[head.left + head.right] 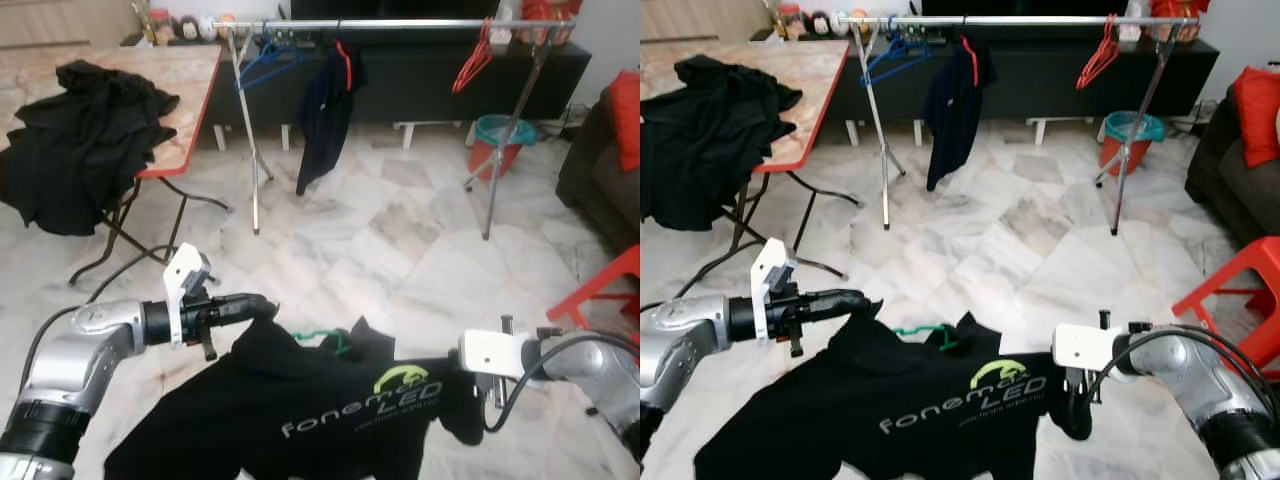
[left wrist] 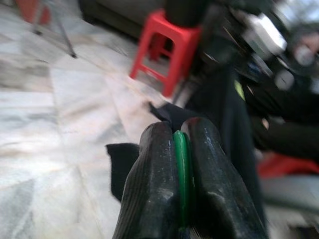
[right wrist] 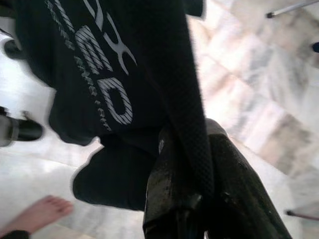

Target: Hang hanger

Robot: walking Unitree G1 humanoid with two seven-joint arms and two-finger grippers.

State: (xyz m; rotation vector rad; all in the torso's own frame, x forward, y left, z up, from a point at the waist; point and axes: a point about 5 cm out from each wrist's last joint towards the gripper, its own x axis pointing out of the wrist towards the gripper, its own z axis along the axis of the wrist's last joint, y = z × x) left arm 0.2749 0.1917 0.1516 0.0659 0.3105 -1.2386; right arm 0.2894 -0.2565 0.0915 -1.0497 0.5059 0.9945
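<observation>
between both tools hangs a black shirt on green hanger.

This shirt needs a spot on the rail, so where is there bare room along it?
The rail is bare between the hung black garment and the red hanger. The stretch from the blue hangers to that garment is crowded.

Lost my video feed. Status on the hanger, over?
Left gripper shut on green hanger. Right gripper shut on black shirt, spread between both arms. Rail across open floor ahead, folding table to the left.
</observation>
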